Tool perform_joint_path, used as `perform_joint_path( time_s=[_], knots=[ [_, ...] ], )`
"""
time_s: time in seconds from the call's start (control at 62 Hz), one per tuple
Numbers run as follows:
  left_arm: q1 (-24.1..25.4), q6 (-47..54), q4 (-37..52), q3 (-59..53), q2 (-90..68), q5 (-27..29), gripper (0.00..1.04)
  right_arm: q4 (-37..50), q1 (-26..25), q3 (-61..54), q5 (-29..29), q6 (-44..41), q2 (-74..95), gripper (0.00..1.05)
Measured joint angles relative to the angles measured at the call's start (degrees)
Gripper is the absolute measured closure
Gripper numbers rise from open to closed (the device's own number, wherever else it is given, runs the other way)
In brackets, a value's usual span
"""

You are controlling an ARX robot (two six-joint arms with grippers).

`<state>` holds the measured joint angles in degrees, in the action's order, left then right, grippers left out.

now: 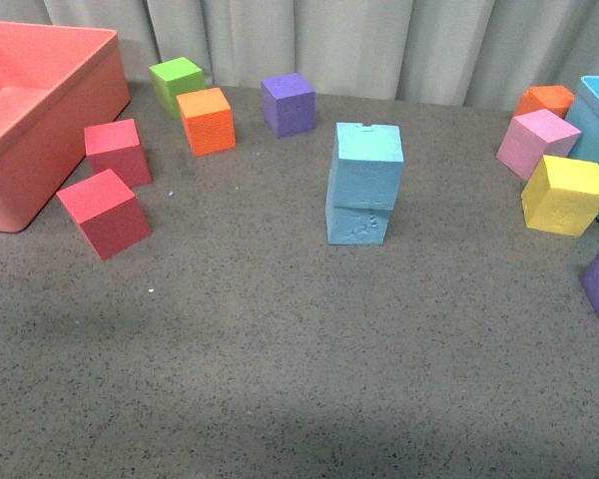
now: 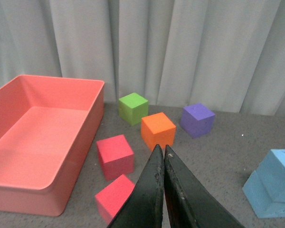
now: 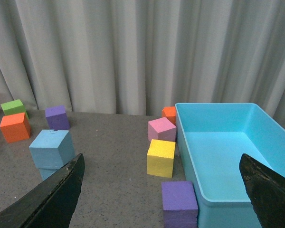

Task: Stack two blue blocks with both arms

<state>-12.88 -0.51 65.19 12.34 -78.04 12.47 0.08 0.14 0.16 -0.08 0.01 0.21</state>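
Observation:
Two light blue blocks stand stacked in the middle of the table: the upper blue block [image 1: 366,164] rests on the lower, scuffed blue block [image 1: 357,223], slightly offset. The stack also shows in the left wrist view [image 2: 273,184] and the right wrist view [image 3: 49,151]. Neither arm shows in the front view. My left gripper [image 2: 162,151] is shut and empty, raised above the table near the red cubes. My right gripper [image 3: 164,183] is wide open and empty, raised near the turquoise bin.
A red bin [image 1: 25,120] stands at the left with two red cubes [image 1: 107,212], a green cube [image 1: 176,82], an orange cube [image 1: 207,120] and a purple cube [image 1: 288,103]. A turquoise bin [image 3: 218,142] stands at the right with pink [image 1: 537,143], yellow [image 1: 565,195], orange and purple cubes.

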Motion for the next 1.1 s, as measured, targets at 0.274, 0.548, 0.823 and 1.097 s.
perform_joint_path(
  time_s=[0.274, 0.548, 0.823, 1.097],
  knots=[
    [5.09, 0.04, -8.02, -7.17, 14.84, -5.11, 1.01, 0.0, 0.0, 0.0, 0.0, 0.0, 0.0, 0.1],
    [11.17, 0.09, -19.28, -10.64, 29.55, -11.8, 1.01, 0.0, 0.0, 0.0, 0.0, 0.0, 0.0, 0.1],
    [12.74, 0.09, -32.26, -11.21, 44.54, -12.28, 1.01, 0.0, 0.0, 0.0, 0.0, 0.0, 0.0, 0.1],
    [12.74, 0.09, -41.27, -11.26, 54.16, -12.31, 1.01, 0.0, 0.0, 0.0, -0.02, 0.0, 0.0, 0.1]
  ],
)
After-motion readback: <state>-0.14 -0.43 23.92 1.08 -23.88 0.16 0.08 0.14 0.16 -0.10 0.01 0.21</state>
